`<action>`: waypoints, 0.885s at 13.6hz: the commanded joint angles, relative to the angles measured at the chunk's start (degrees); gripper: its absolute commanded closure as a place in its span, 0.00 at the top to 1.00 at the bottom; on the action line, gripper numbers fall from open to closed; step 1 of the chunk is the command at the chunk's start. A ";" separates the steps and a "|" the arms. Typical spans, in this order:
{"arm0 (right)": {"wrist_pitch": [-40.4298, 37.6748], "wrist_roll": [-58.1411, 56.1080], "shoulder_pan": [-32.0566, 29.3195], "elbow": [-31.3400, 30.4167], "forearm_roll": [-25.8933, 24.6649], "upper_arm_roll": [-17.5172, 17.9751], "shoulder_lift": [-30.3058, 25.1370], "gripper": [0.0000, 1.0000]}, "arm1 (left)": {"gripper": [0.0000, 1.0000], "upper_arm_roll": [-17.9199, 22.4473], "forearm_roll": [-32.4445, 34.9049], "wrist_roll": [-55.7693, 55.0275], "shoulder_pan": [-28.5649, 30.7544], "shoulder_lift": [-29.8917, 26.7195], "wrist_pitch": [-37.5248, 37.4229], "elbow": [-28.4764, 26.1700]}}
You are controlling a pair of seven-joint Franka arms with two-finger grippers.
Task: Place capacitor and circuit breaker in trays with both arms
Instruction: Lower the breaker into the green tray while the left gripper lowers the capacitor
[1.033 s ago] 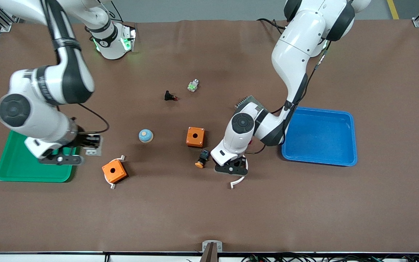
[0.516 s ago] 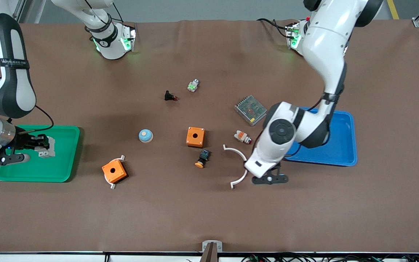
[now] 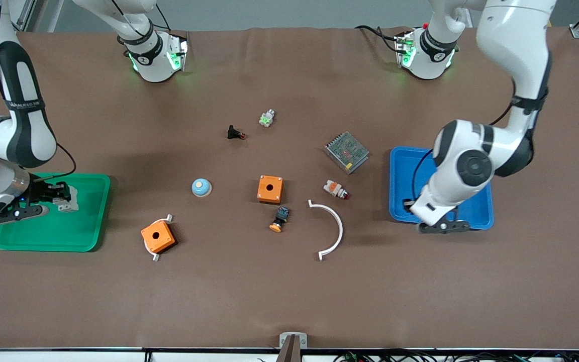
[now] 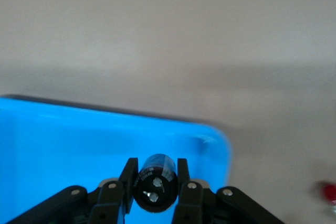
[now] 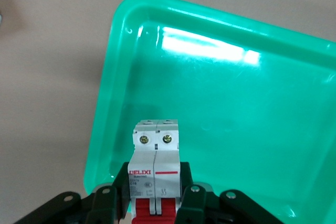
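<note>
My left gripper hangs over the blue tray, close to its corner nearest the front camera toward the right arm's end. In the left wrist view the gripper is shut on the capacitor, a dark cylinder with two silvery terminals on its black end face, above the tray. The wrist hides the capacitor in the front view. My right gripper is shut on the white-grey circuit breaker over the green tray. The right wrist view shows the gripper, the breaker with red levers, and the tray.
Mid-table lie two orange boxes, a white curved strip, an orange-capped pushbutton, a white-orange part with red tip, a grey meshed box, a blue dome and two small parts.
My left gripper has swung from the white curved strip to over the blue tray, carrying the capacitor. My right gripper has carried the circuit breaker from beside the green tray to over it.
</note>
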 commanded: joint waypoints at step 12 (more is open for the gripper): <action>-0.13 -0.94 -1.43 4.06 0.99 1.78 3.53 1.00 | 0.54 -0.95 0.54 12.51 10.33 -3.14 14.68 -16.86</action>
